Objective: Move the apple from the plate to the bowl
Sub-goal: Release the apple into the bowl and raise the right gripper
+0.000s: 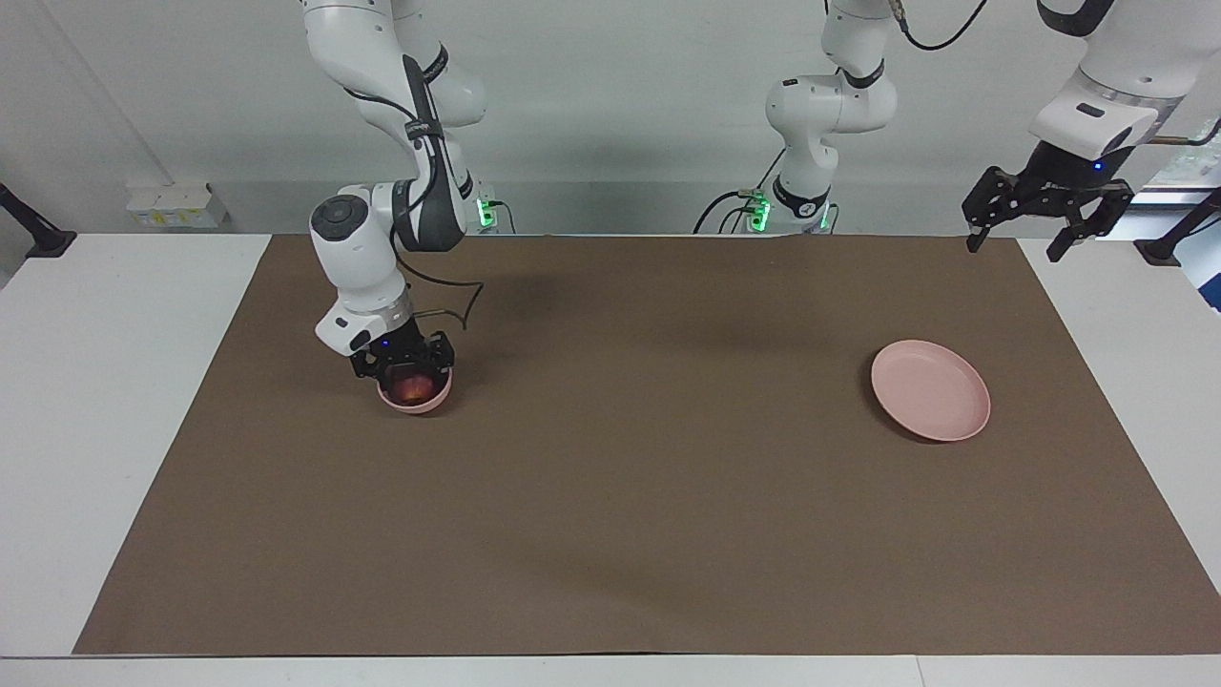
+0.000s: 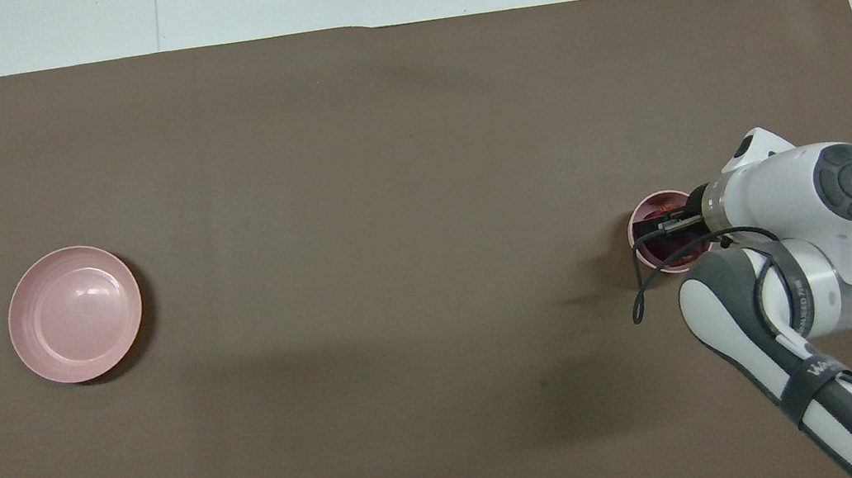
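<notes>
**Apple low in the bowl, end effector close above it**

The right end effector [image 1: 402, 365] sits directly over the small pink bowl [image 1: 416, 401], with the dark red apple [image 1: 413, 386] just beneath its fingers, down inside the bowl. Whether the fingers grip or have let go cannot be told. The empty plate [image 1: 930, 389] lies well apart on the tabletop [image 1: 630, 496], below the raised, wide-open left end effector [image 1: 1040, 234], which waits. Risk, as a judgement: a finger catching the rim could tip the bowl.
</notes>
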Tool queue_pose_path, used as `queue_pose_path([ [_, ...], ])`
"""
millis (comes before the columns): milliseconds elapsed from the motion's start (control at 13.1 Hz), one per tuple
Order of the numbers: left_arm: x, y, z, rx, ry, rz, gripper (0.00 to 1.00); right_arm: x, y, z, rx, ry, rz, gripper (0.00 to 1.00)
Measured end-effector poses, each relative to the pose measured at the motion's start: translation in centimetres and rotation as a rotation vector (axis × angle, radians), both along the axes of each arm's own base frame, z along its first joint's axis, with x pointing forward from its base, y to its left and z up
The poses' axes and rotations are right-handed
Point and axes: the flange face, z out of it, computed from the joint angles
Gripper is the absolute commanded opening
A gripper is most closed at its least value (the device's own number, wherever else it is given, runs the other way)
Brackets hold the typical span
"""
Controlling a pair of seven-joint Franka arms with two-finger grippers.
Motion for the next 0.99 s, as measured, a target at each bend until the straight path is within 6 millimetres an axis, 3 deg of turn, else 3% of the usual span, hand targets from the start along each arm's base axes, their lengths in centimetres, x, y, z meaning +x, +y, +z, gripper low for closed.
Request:
queue_pose_path([
  [382,-0.3,0.1,-0.2,0.000,0.027,0.001,1.00,2.6,-1.9,5.4,0.007,0.010,-0.096,1.00],
  [688,-0.8,0.2,-0.3,0.000,0.058,0.004,1.00,3.5,-3.3,10.0,0.008,0.085,-0.180,1.00],
  [994,-0.9,0.1,-0.3,0.000,0.059,0.002,1.00,3.2,-3.4,17.8,0.005,0.121,-0.184,1.00],
])
